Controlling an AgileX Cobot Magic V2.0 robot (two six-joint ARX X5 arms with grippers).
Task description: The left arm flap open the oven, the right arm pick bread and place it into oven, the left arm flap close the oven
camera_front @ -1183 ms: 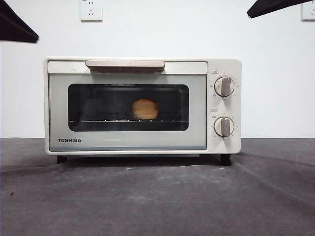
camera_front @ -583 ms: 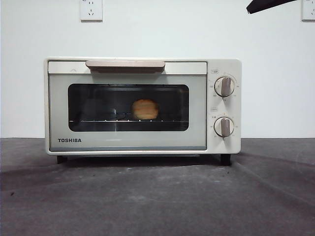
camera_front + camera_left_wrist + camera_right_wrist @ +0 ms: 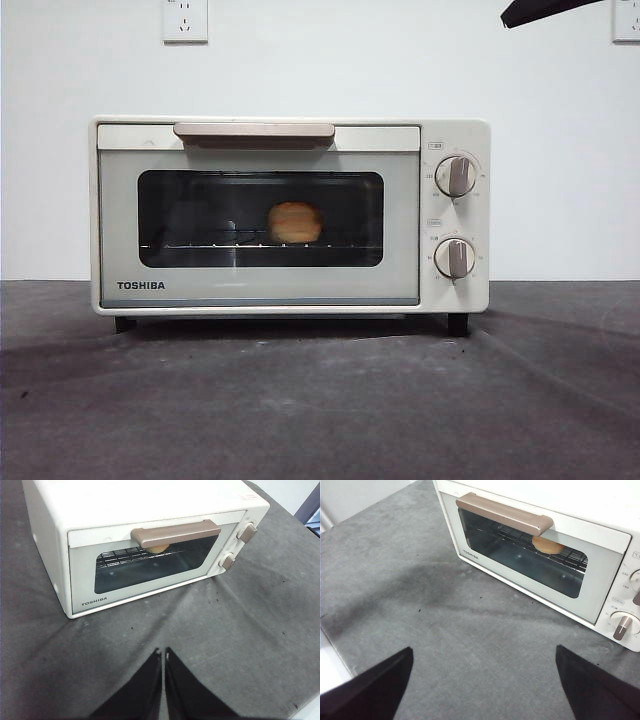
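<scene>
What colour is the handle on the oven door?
Beige-brown handle on the cream oven; the left wrist view shows it best.

Left claw (image 3: 163,652) closed (right (image 3: 482,652) spread).

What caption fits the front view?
Bread sits on the rack inside the closed oven, both arms withdrawn.

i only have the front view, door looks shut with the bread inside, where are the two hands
Observer: The left hand hangs above bare cloth in front of the oven, fingers closed together, holding nothing.
Operator: and the right one
Observer: The right hand is also off the oven, its fingers spread wide apart over the cloth, empty.
Operator: bread sitting ok on the rack
Observer: From above, the bread lies on the wire rack, partly hidden behind the handle.
</scene>
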